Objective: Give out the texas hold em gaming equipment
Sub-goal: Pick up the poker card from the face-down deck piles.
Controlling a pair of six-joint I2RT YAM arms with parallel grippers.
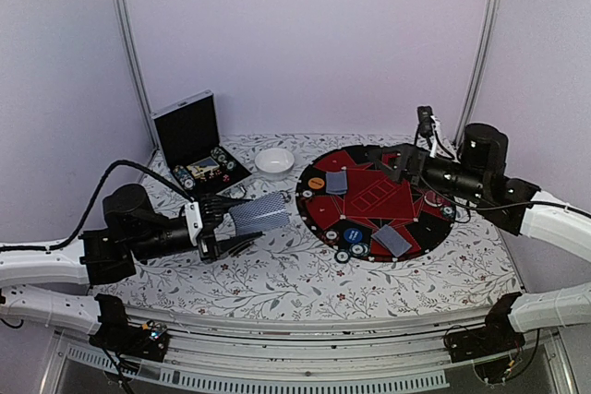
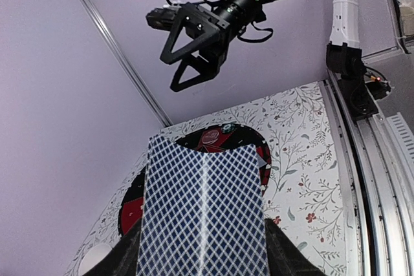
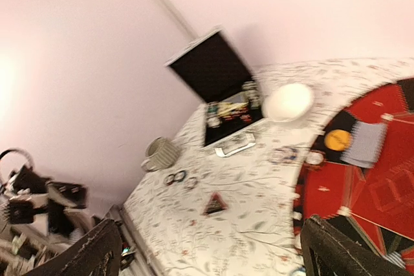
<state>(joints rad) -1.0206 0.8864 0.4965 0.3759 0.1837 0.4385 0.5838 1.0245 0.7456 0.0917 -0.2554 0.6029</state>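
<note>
while the left gripper [image 1: 220, 224] lies level near the left edge of the desk [image 1: 277, 276], pinching playing cards [image 1: 259, 215], the right gripper [image 1: 380, 163] hangs spread over the round mat [image 1: 374, 198].

The packet of playing cards [image 1: 259, 215], with grey-blue lattice backs facing up, is clamped in the left gripper [image 1: 226, 220] above the table at the left. On the round mat [image 1: 369, 193], the far-left stack [image 1: 336, 182] lies face down beside the orange marker disc [image 1: 317, 183]. The near-right stack [image 1: 391, 240] also lies face down. The blue marker disc [image 1: 354, 235] and the striped-edge chips [image 1: 343, 256] lie at the near edge.
</note>
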